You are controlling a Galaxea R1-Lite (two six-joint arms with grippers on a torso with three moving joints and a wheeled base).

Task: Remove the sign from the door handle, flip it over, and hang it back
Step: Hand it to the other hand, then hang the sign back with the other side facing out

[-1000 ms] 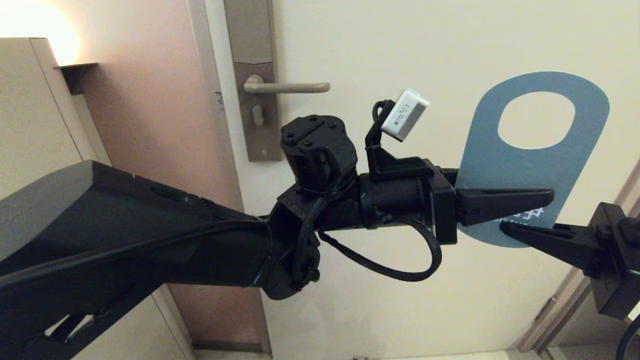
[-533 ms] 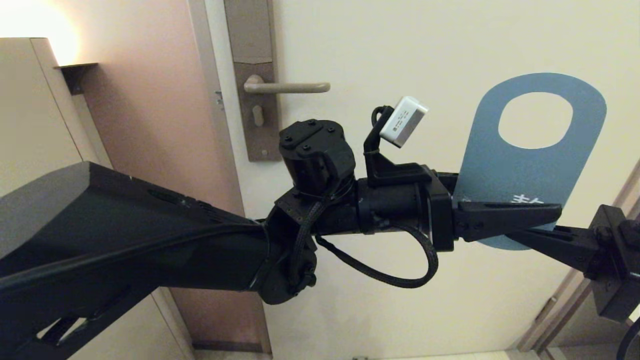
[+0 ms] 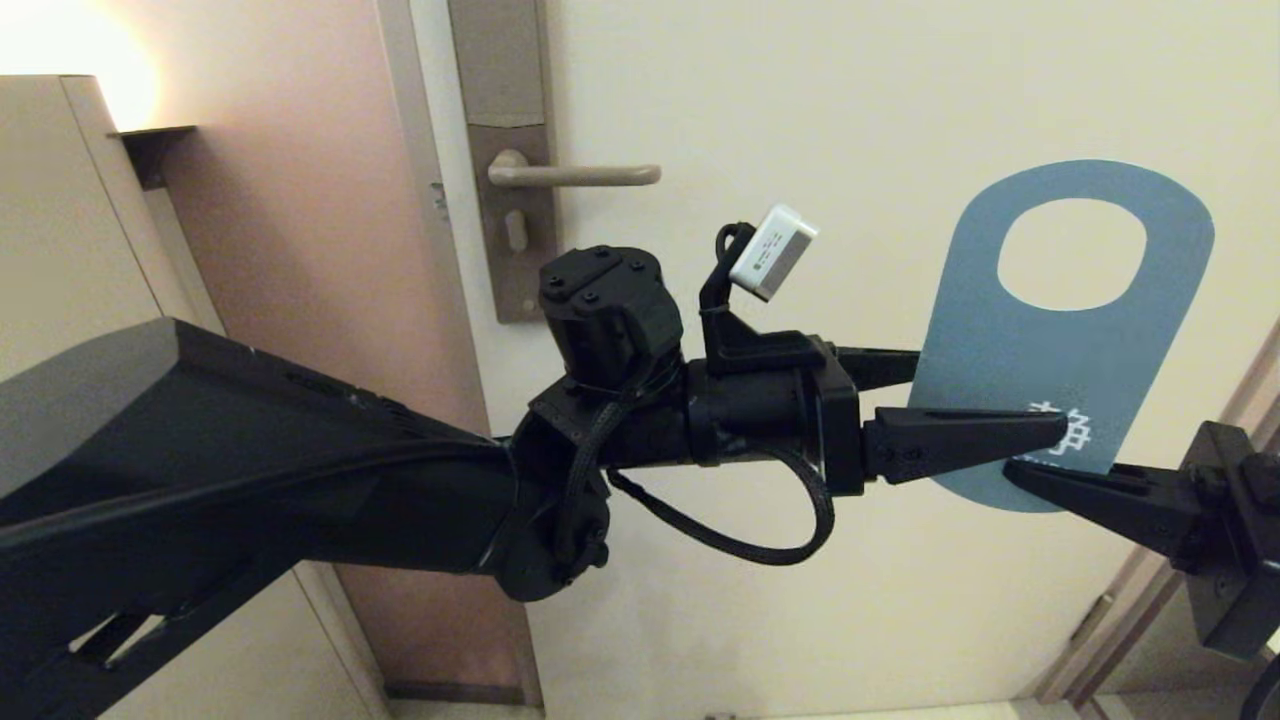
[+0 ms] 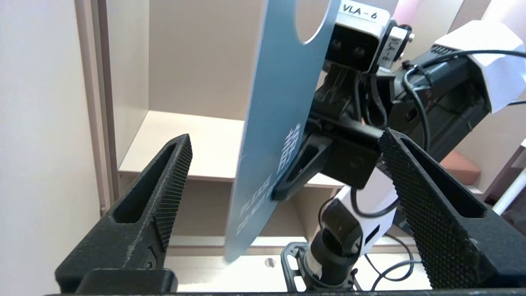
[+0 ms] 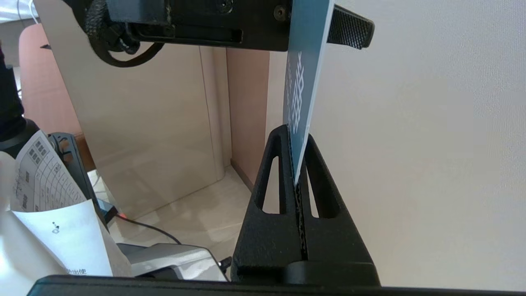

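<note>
The sign (image 3: 1070,340) shows its blue side with white lettering and stands upright in front of the door, its oval hole at the top. My right gripper (image 3: 1040,475) is shut on the sign's lower end (image 5: 304,74), pinching the card edge between both fingers (image 5: 296,133). My left gripper (image 3: 990,395) is open, with one finger on each side of the card (image 4: 275,102) and neither touching it (image 4: 283,135). The door handle (image 3: 580,175), a beige lever on a tall plate (image 3: 510,60), is bare, up and to the left of both grippers.
The cream door (image 3: 780,90) fills the background, with its frame (image 3: 420,200) and a pinkish wall to the left. A beige cabinet (image 3: 60,200) stands at the far left. A printed paper sheet (image 5: 49,218) lies low beside the right arm.
My left gripper has opened off the sign and drawn back to the left. The sign stays in the right gripper and has sunk slightly.
</note>
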